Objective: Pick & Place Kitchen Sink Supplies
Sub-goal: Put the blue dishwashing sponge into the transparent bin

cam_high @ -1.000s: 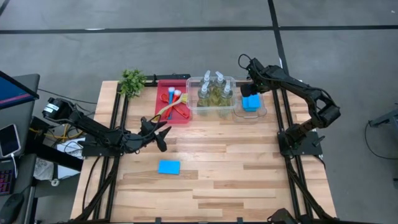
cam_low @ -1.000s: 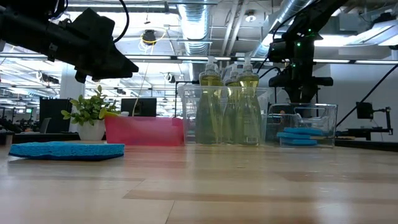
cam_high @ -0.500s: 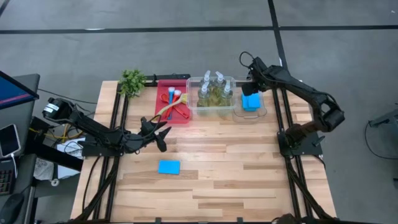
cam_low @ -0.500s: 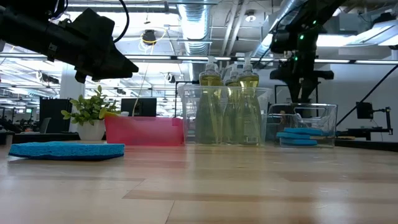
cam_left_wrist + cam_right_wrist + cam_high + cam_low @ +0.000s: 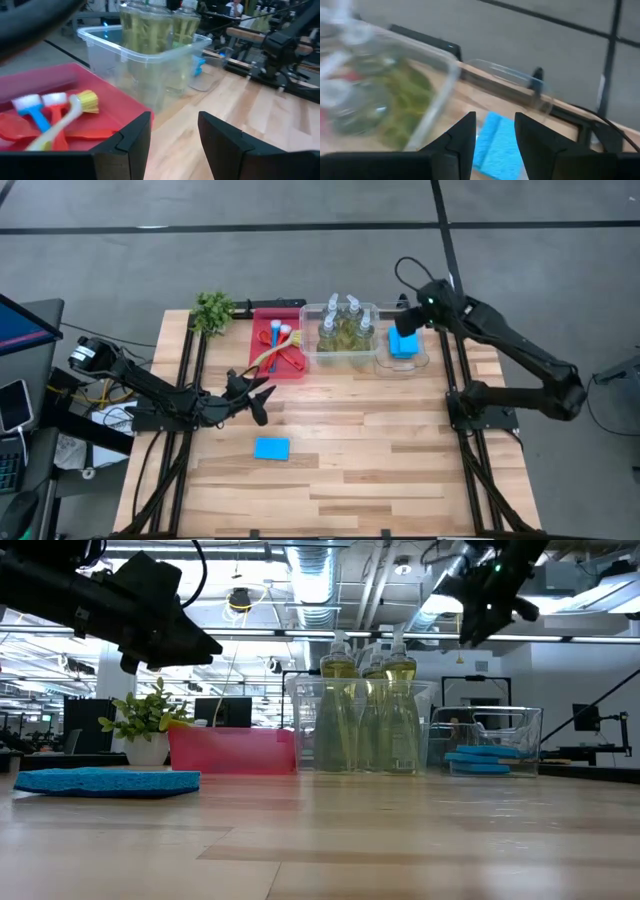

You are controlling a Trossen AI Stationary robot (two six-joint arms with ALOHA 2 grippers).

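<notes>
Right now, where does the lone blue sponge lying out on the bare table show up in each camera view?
High view: lone blue sponge lies flat on the wood, left of centre, nearer the front edge than the left tool.
Low view: sponge at far left, flat on the tabletop.
Left wrist view: not in it.
Right wrist view: not in it; the blue seen there is other sponges in a bin.
Shared landmark: the clear bin of bottles.

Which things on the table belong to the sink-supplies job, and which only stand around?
Belong to the job:
- bottles of yellow-green liquid
- blue sponges in the small bin
- loose blue sponge
- brushes
- red tray
- clear bins

Standing around:
- plant
</notes>
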